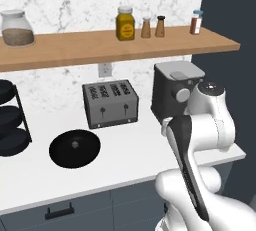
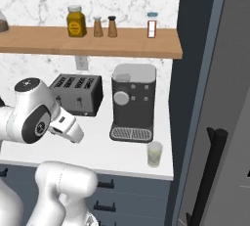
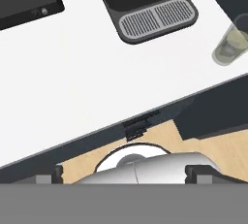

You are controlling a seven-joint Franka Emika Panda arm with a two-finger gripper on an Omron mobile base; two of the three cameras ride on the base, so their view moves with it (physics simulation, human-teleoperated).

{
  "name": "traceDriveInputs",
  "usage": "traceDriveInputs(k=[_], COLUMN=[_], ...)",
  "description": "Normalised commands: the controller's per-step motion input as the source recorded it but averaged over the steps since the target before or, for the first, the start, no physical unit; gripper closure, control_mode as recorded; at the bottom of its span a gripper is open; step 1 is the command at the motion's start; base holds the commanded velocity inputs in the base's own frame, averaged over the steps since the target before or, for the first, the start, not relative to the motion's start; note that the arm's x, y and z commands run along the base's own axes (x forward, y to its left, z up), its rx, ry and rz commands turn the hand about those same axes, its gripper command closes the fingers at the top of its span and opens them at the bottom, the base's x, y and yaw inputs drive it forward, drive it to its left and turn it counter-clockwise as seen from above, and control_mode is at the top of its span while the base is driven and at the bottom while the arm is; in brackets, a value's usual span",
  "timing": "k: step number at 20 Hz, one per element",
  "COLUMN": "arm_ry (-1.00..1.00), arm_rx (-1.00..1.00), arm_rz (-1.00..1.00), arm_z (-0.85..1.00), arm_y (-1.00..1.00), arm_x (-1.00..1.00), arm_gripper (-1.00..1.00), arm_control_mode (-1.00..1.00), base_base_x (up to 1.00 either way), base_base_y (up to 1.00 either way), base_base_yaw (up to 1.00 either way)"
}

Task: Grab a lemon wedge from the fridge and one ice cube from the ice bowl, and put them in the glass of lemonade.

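The glass of lemonade (image 2: 155,154), a small clear tumbler of pale yellow liquid, stands near the counter's front right corner, just right of the coffee machine's drip tray; the hand view has the glass (image 3: 231,43) at its right edge. My gripper (image 3: 126,173) is open, with nothing between its two dark tips, and hangs over the counter's front edge, left of the glass and apart from it. The dark fridge (image 2: 215,73) rises at the right, with its black bar handle (image 2: 211,171) low down. The lemon wedge is out of view; the ice bowl is on the counter in front of the toaster.
A dark coffee machine (image 2: 133,100) and a toaster (image 2: 78,93) stand on the white counter (image 2: 97,146). The black round ice bowl and a dark tiered rack (image 1: 10,120) sit further left. A wooden shelf (image 2: 97,44) above carries jars and shakers. Drawers run below.
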Motion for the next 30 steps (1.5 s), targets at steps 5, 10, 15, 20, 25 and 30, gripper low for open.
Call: traceDriveInputs(k=[5,10,15,20,25,30], arm_ry=[0.00,0.00,0.00,0.00,0.00,0.00], arm_rx=[0.00,0.00,0.00,0.00,0.00,0.00], arm_rz=[0.00,0.00,0.00,0.00,0.00,0.00], arm_z=[0.00,0.00,0.00,0.00,0.00,0.00], arm_y=[0.00,0.00,0.00,0.00,0.00,0.00], arm_x=[0.00,0.00,0.00,0.00,0.00,0.00], arm_gripper=[-1.00,-1.00,-1.00,-1.00,-1.00,-1.00], arm_control_mode=[1.00,1.00,1.00,1.00,1.00,1.00], base_base_x=[-1.00,-0.40,0.16,-0.04,0.08,0.27], base_base_y=[0.00,-0.10,-0.56,-1.00,-0.74,0.15], base_base_yaw=[-0.12,-0.23,-0.65,-0.18,-0.01,-0.07])
